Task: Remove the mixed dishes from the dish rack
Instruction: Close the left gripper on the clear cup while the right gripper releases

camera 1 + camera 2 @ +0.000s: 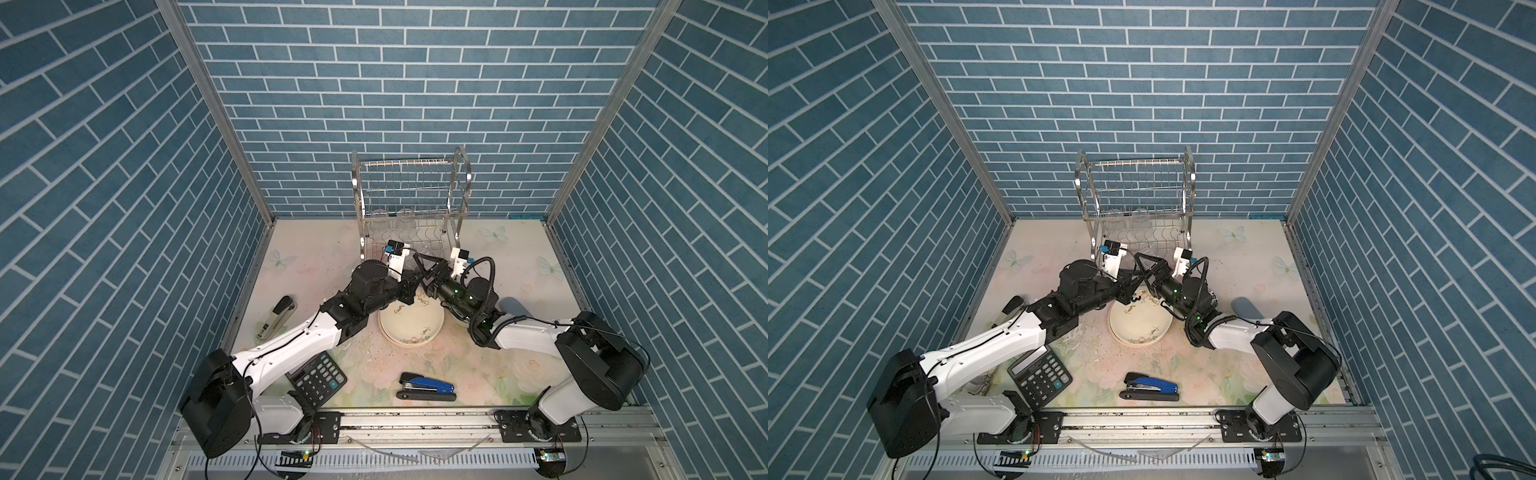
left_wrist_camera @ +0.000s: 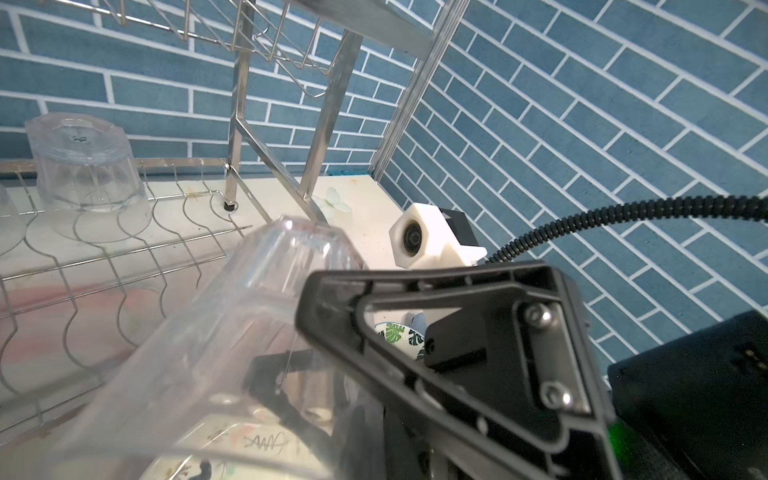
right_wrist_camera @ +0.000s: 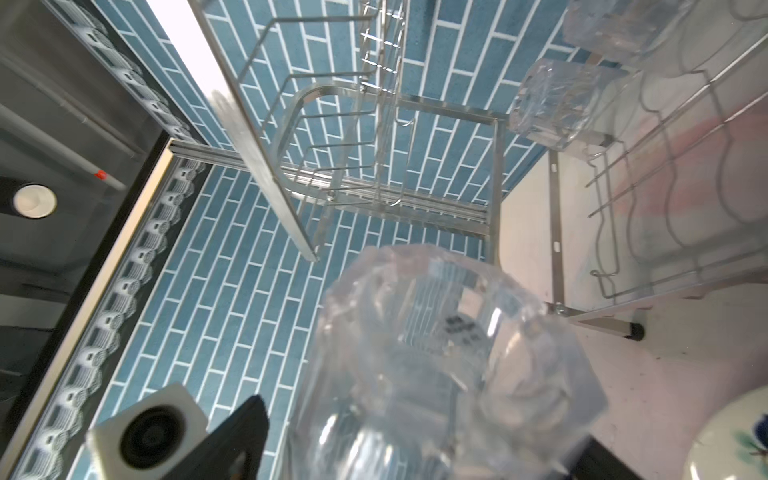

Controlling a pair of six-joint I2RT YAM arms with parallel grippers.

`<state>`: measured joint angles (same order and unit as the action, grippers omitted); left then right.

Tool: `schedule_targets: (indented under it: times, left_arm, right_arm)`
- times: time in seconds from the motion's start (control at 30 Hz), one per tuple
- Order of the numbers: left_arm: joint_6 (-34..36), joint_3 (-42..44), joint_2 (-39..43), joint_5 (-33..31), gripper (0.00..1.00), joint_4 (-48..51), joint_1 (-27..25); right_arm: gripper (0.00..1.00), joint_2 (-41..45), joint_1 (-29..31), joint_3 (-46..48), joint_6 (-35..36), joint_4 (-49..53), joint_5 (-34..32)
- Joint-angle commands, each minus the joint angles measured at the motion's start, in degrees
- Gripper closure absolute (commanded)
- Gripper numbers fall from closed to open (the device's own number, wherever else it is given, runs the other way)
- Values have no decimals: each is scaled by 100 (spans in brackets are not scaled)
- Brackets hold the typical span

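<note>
A clear tumbler [image 1: 417, 260] [image 1: 1144, 255] hangs tilted in front of the dish rack [image 1: 411, 187] [image 1: 1136, 187], between both grippers. My left gripper [image 1: 412, 277] [image 1: 1133, 277] is shut on its wall; one finger [image 2: 272, 376] shows through the plastic [image 2: 249, 324]. My right gripper [image 1: 429, 270] [image 3: 424, 428] stands open around the tumbler [image 3: 436, 365], its finger [image 3: 243, 440] apart from the wall. Two more tumblers [image 2: 83, 166] [image 3: 552, 108] stand upside down on the rack's lower shelf. Cream plates [image 1: 411, 322] are stacked on the table below.
A green-leaf bowl [image 2: 399, 336] sits under the right arm. A black calculator [image 1: 318, 380], a blue stapler [image 1: 428, 386] and a grey stapler [image 1: 278, 318] lie on the table. The rack's upper shelf [image 1: 409, 166] holds nothing.
</note>
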<state>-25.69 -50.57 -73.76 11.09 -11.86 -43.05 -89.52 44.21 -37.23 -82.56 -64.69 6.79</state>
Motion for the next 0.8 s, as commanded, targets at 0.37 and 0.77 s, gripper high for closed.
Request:
schedule_targets:
  times: [0.37, 0.77]
  left_arm:
    - [404, -216, 1086, -288, 100, 1990, -90]
    - [558, -1302, 832, -1925, 100, 5174, -99]
  right_arm:
    - [1, 1959, 8, 610, 1630, 2221, -1379]
    - [1, 4146, 14, 281, 3439, 5700, -2610]
